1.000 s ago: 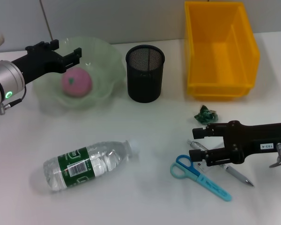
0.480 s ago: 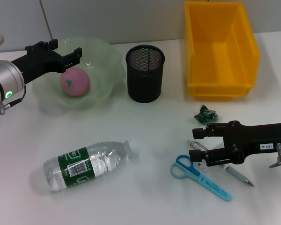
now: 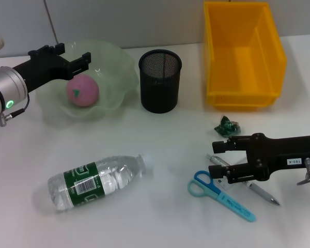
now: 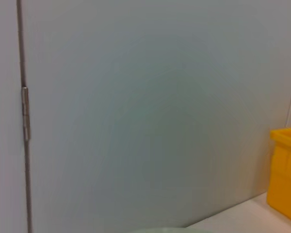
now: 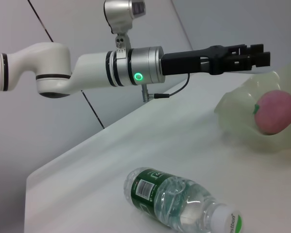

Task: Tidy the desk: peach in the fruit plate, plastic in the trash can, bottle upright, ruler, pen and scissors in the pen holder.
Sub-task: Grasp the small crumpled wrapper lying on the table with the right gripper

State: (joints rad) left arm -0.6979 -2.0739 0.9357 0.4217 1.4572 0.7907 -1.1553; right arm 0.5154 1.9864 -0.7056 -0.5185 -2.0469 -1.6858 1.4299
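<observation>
Head view: left gripper (image 3: 75, 58) level over fruit plate (image 3: 119, 67), jaws apart.

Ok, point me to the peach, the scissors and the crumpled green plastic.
peach (image 3: 83, 90), head view, middle of the pink fruit in the bowl.
scissors (image 3: 232, 204), head view, on the blue blade cover.
crumpled green plastic (image 3: 227, 125), head view, centre of the wad.

A plain white surface (image 3: 160, 134) fills most of the head view, smooth and matte, with soft, even light and only faint shadows on it. Along its far edge rises a pale grey-green wall (image 3: 144, 20) made of flat panels. A thin dark seam (image 3: 51, 20) runs up the wall near the far left corner. In the left wrist view the same seam carries a small metal hinge (image 4: 24, 112).
</observation>
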